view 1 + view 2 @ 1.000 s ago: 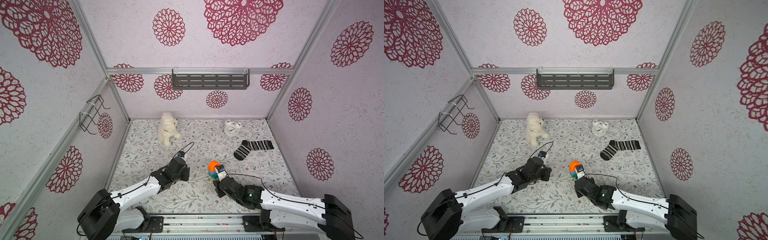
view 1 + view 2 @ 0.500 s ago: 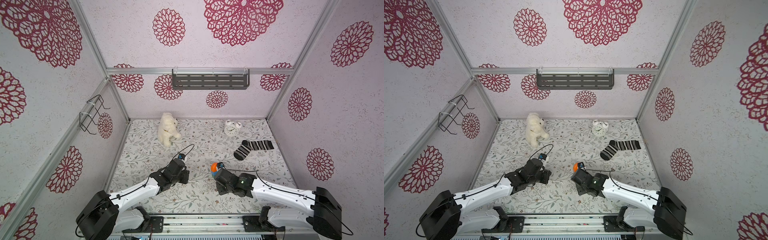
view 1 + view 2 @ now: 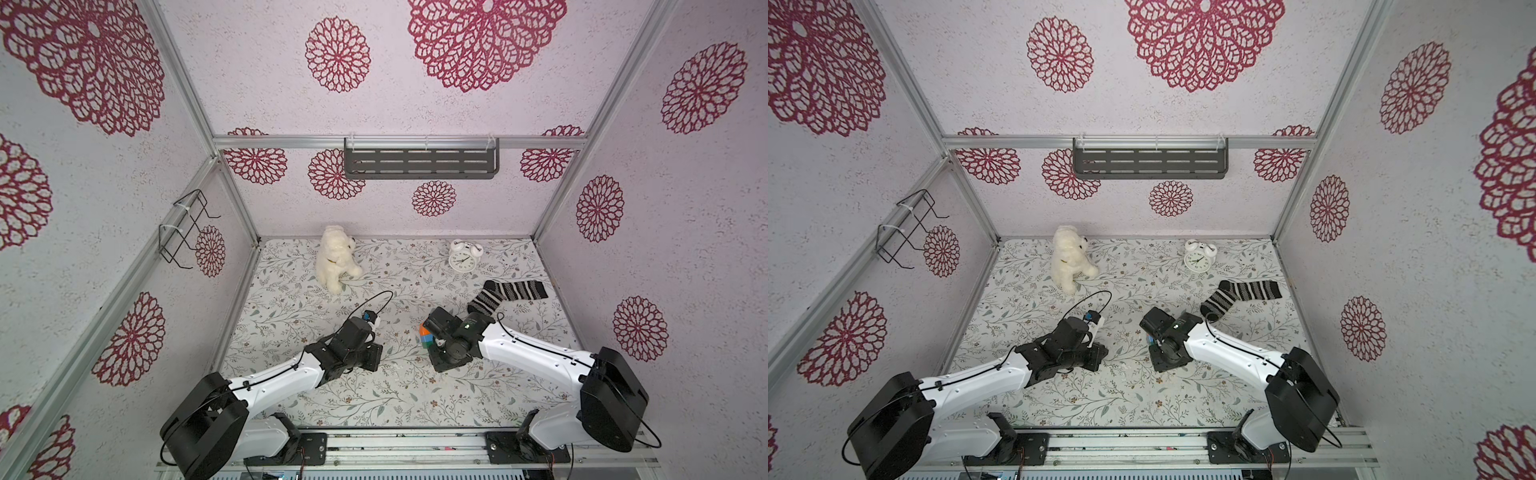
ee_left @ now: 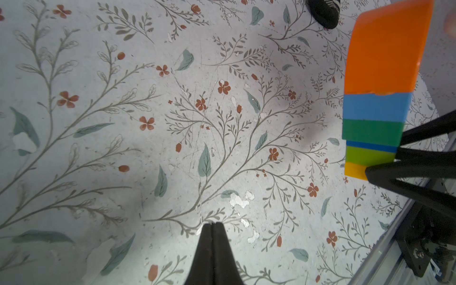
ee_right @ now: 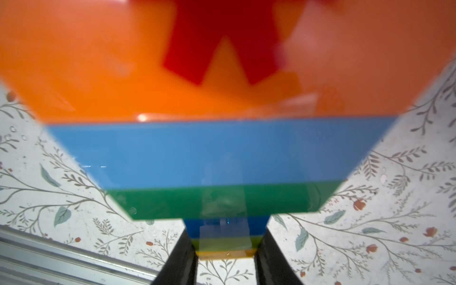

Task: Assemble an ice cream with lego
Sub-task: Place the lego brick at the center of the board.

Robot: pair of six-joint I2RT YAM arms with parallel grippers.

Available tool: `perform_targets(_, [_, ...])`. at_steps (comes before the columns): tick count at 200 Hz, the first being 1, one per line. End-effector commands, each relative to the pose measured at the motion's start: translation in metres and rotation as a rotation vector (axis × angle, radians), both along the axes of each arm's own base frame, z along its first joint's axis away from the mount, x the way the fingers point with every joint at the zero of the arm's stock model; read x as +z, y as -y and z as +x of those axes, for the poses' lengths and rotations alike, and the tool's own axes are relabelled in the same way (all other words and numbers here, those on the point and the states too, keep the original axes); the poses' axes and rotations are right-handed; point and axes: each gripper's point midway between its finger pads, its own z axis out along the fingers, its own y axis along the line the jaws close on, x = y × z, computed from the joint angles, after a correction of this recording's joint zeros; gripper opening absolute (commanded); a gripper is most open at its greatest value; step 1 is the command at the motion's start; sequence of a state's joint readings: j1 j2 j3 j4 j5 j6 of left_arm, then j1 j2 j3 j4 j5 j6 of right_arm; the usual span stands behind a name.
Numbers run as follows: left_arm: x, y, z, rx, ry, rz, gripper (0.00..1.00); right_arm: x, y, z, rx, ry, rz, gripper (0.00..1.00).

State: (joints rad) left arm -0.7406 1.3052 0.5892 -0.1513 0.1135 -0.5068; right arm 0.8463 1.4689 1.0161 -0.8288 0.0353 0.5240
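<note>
The ice cream looks fully stacked, so the step in hand is probably setting it down. The right gripper is clamped on its narrow stem and holds it mid-counter, toward the near edge. It is best to seat the yellow end flat before letting go, since the wide dome makes it top-heavy. Its long axis runs stem to dome, with the dome up and leaning toward the far side. The left gripper, pressed together and empty, hangs to its left.

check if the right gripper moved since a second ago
yes: the right gripper, shut on the ice cream, swung toward the back; its body now sits close to the striped sock, farther from the front rail.
</note>
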Motion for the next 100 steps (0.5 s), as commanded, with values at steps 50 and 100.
perform_targets(50, [-0.005, 0.012, -0.005, -0.103, -0.014, -0.034, 0.00, 0.000, 0.022, 0.001, 0.053, -0.180, -0.118, 0.24])
perform_targets(100, [-0.009, 0.013, -0.008, -0.120, -0.021, -0.047, 0.00, 0.004, 0.020, 0.027, 0.070, -0.201, -0.174, 0.24])
